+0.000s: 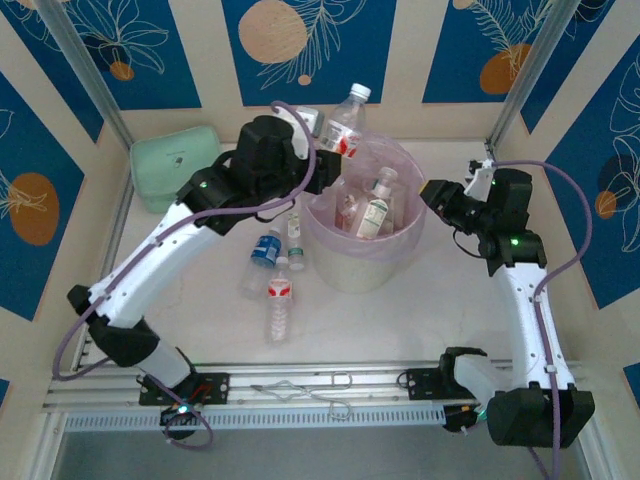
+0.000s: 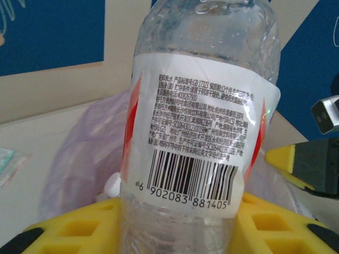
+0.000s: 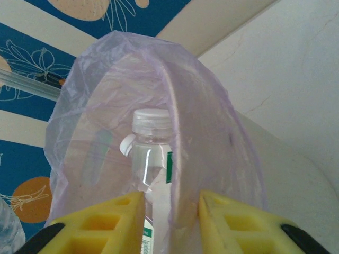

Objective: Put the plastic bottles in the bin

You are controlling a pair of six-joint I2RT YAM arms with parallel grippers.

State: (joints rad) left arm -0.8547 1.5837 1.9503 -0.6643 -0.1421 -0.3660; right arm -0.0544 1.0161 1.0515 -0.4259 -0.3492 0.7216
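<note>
Blue and cream wall panels painted with leaves and orange discs close in a pale desk (image 1: 420, 310). The bin (image 1: 355, 268), a round white tub lined with a pink bag (image 1: 400, 160), stands near the middle of the desk. The left hand (image 1: 322, 135) is raised over the bin's far left rim and pinches a tall bottle (image 1: 346, 122) near its base, cap pointing up and away. From the left wrist, that bottle (image 2: 196, 132) sits between the yellow fingers (image 2: 79, 230), its white label edged in red and printed with a barcode. The right hand (image 1: 432, 192) sits at the bin's right rim. The right wrist view shows its fingers (image 3: 106, 222) closing on the edge of the pink bag (image 3: 212, 116), which runs up between them. Beyond the film, a capped bottle (image 3: 151, 153) with a green mark on its label stands inside the bin. From above, at least two bottles (image 1: 377, 205) lean inside the bin. Three more lie on the desk just left of it: a blue-label bottle (image 1: 265, 250), a small green-label bottle (image 1: 295, 240) beside it, and a red-label bottle (image 1: 281, 298) nearer the arms' bases. A mint-green pouch (image 1: 175, 165) rests at the far left corner, well apart from the bin.
</note>
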